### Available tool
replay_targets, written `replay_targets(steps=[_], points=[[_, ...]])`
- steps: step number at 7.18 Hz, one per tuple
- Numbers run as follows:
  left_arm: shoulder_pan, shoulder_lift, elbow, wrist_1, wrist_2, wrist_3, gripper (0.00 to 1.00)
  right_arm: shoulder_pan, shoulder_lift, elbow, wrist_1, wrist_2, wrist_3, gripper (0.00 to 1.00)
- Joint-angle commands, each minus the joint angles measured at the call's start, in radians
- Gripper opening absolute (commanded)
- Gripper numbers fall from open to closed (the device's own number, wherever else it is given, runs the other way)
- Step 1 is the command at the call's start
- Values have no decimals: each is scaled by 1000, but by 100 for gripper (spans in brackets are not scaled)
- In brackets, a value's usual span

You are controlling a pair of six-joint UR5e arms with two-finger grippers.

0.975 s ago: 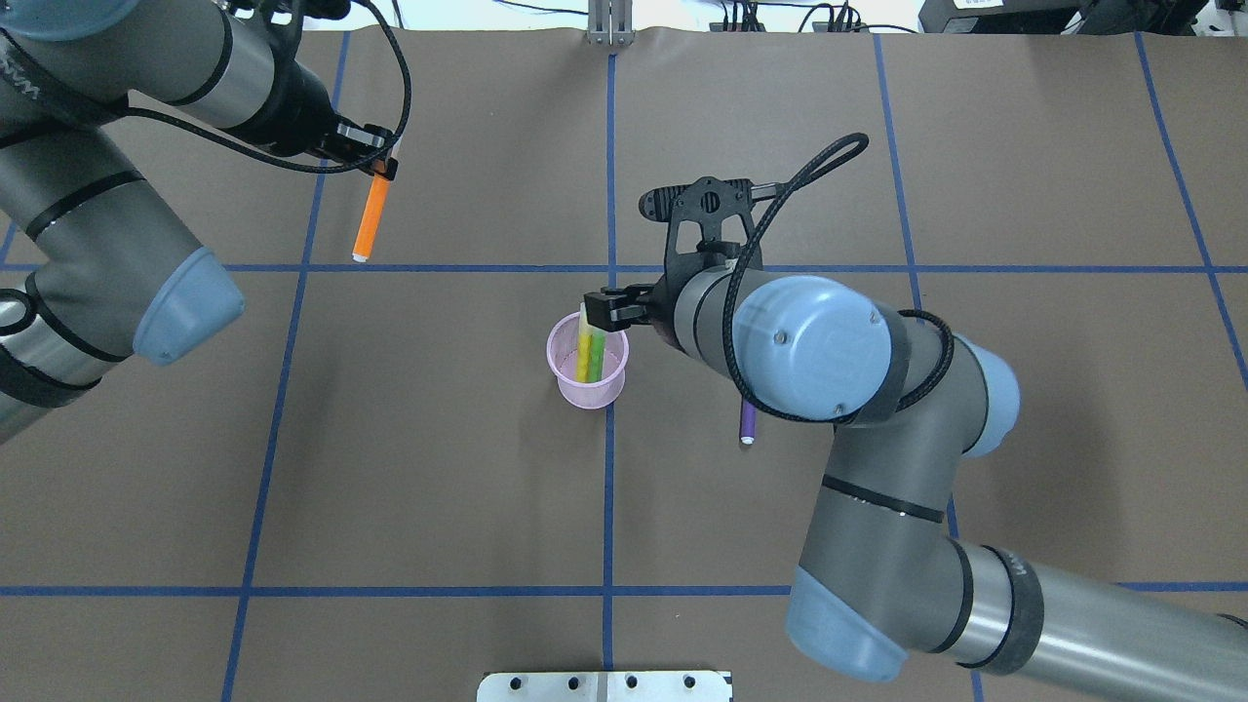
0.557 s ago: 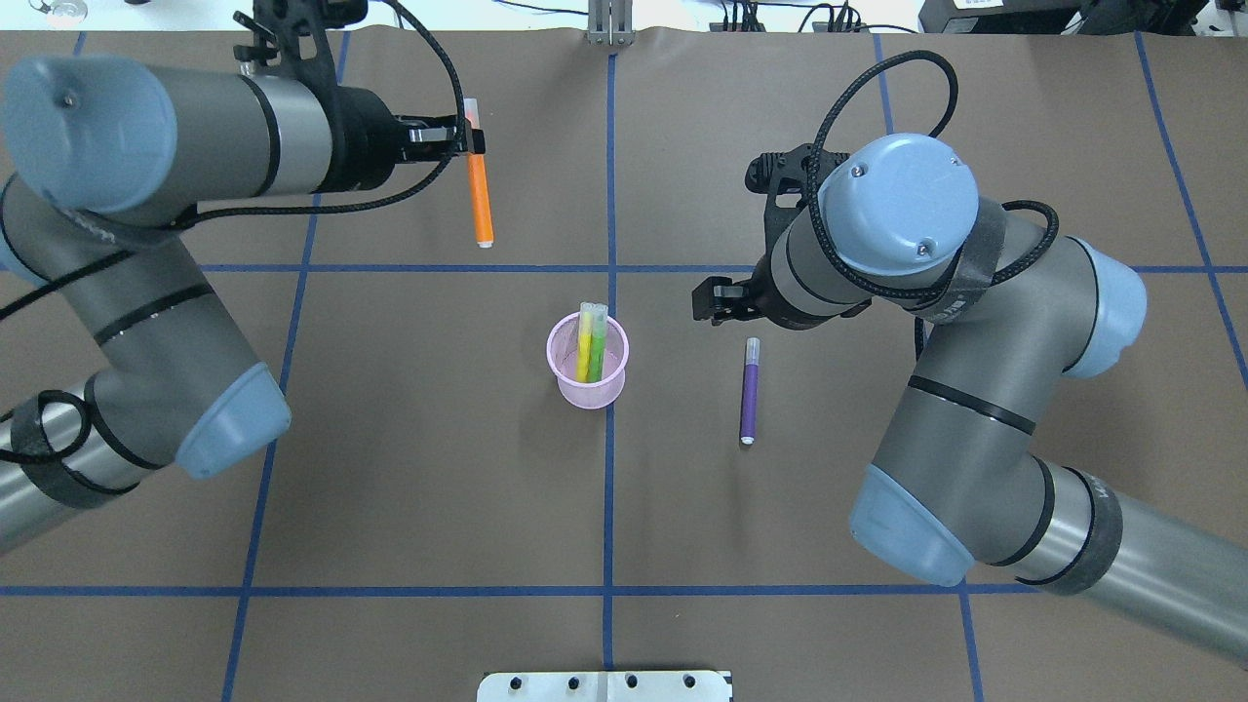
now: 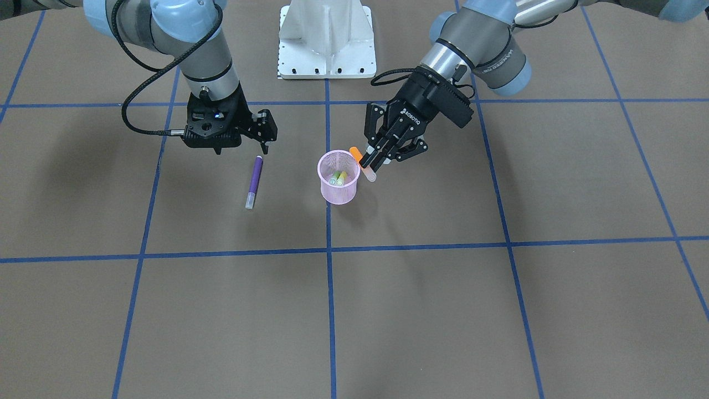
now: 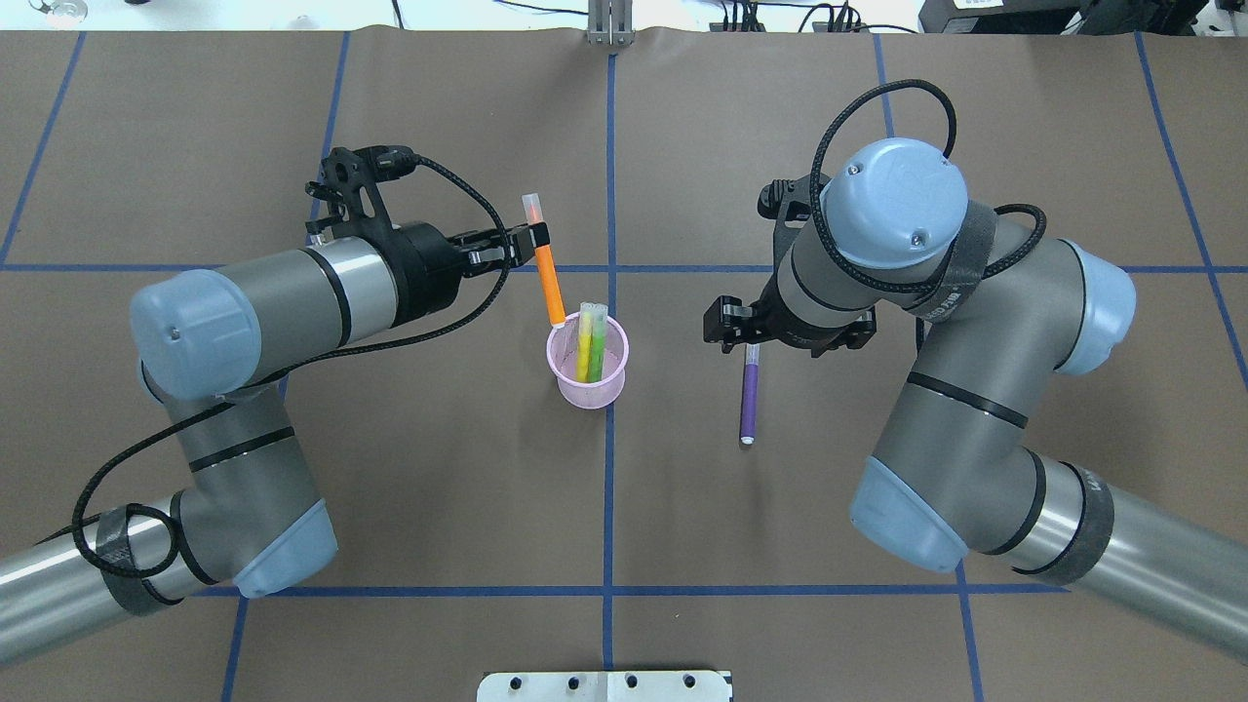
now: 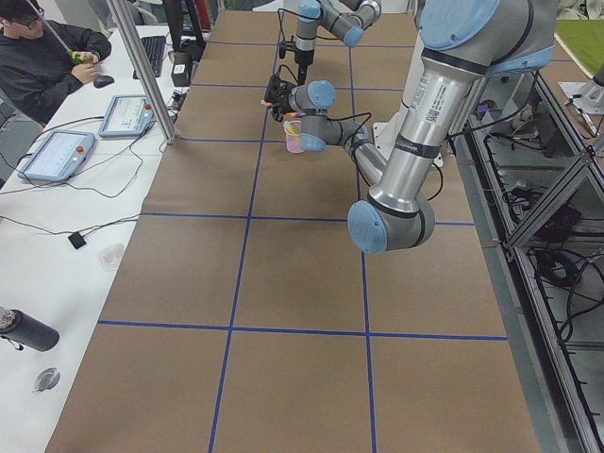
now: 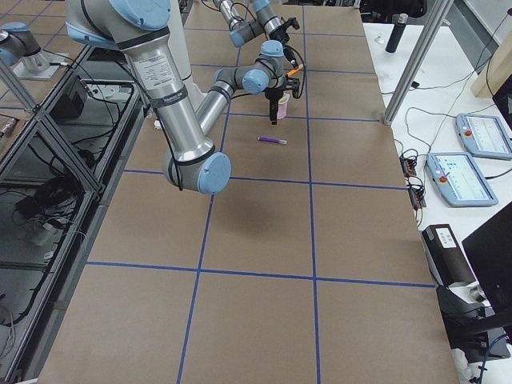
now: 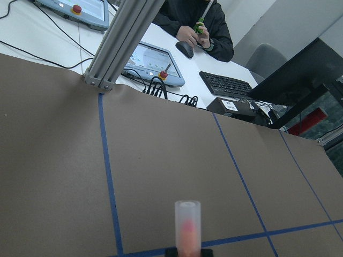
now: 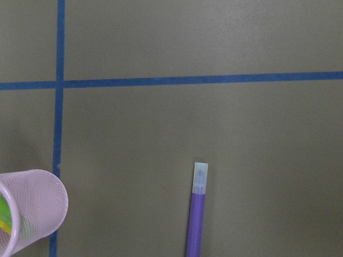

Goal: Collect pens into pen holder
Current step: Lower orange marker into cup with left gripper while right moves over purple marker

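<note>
The left gripper (image 4: 538,238) is clamped on the orange pen (image 4: 550,283), which tilts with its lower tip at the rim of the pink mesh pen holder (image 4: 591,395). The green pen (image 4: 596,341) and yellow pen (image 4: 584,349) stand inside. The right gripper (image 4: 723,331), jaws apart and empty, hangs over the cap end of the purple pen (image 4: 749,402).

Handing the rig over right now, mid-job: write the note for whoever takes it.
Left tool: shut on the orange pen, tilted, lower tip at the pen holder rim, not yet dropped in.
Right tool: empty, above the purple pen at its cap end; wide open.
Done: green pen and yellow pen stand in the holder.
Left: drop orange in, then pick up purple, lying flat on the table beside the holder.
</note>
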Motion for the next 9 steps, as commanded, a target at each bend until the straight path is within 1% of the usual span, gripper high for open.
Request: replay_targets(steps=[1, 2, 3, 6, 9], points=[[28, -35, 65, -27, 24, 4, 0, -1, 0, -20, 2, 21, 2, 100], [28, -40, 84, -28, 24, 4, 0, -1, -2, -23, 2, 21, 2, 100], [28, -43, 99, -57, 25, 4, 0, -1, -5, -25, 11, 20, 2, 100], [30, -48, 179, -99, 24, 4, 0, -4, -5, -26, 12, 20, 3, 100], [76, -46, 184, -100, 27, 4, 0, -3, -3, -25, 14, 20, 2, 100]])
